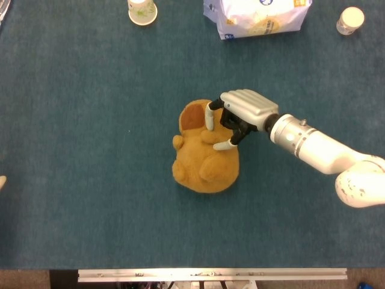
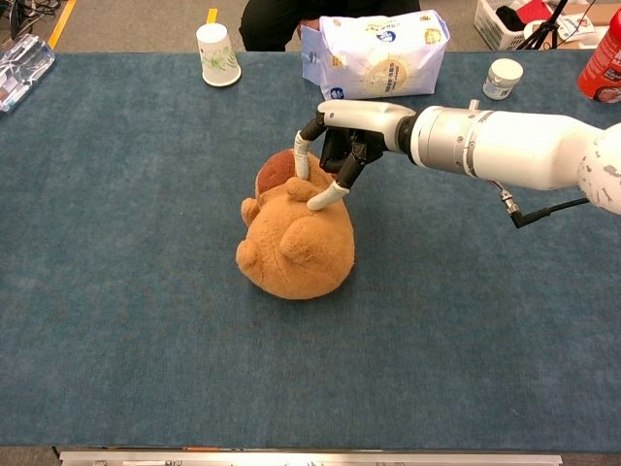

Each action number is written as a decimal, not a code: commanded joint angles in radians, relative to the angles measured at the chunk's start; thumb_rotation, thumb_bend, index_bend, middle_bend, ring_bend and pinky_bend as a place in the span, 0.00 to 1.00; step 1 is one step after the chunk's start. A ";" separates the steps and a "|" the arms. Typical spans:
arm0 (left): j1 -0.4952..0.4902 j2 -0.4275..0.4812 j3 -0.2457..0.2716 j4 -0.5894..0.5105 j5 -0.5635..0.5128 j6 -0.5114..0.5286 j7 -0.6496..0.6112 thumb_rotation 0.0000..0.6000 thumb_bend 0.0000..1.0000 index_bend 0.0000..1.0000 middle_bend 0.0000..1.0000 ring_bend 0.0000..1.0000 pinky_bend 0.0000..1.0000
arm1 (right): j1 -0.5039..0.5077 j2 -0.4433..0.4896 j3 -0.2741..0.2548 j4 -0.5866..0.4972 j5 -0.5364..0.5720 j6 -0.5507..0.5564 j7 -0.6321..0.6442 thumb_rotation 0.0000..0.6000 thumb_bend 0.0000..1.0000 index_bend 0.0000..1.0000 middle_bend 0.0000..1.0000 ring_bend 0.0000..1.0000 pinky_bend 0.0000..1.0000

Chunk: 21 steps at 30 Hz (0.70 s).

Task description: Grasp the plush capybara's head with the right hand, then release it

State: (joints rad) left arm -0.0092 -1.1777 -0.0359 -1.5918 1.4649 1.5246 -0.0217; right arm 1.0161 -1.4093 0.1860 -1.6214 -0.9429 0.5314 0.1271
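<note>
The plush capybara [image 1: 203,161] [image 2: 291,248] is tan and lies in the middle of the blue table, with its brown-patched head [image 1: 194,116] pointing to the far side. My right hand [image 1: 236,118] [image 2: 338,146] reaches in from the right and sits over the head. One finger [image 1: 209,117] presses the head by the brown patch, and the thumb [image 1: 224,145] rests on the plush beside a front paw. The paw is between them. A pale sliver [image 1: 2,180] at the left edge of the head view may be my left hand; its state does not show.
A paper cup [image 2: 217,55] stands at the far left. A white snack bag [image 2: 374,53] lies at the far middle. A small white jar [image 2: 502,78] and a red container [image 2: 603,58] are at the far right, and a clear packet [image 2: 19,58] sits at the far left edge.
</note>
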 commanded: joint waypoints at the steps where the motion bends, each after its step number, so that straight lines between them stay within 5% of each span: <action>1: 0.000 0.000 0.000 0.000 0.000 -0.001 0.000 1.00 0.10 0.55 0.60 0.47 0.62 | -0.006 -0.001 0.003 0.004 -0.011 -0.005 0.010 1.00 0.01 0.53 1.00 1.00 1.00; 21: 0.001 -0.002 0.001 0.002 0.000 -0.001 -0.002 1.00 0.10 0.55 0.60 0.47 0.62 | 0.018 0.002 -0.021 -0.004 0.069 0.018 -0.042 1.00 0.21 0.58 1.00 1.00 1.00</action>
State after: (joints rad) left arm -0.0084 -1.1792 -0.0351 -1.5902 1.4652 1.5236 -0.0231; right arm 1.0340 -1.4077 0.1659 -1.6251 -0.8746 0.5492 0.0854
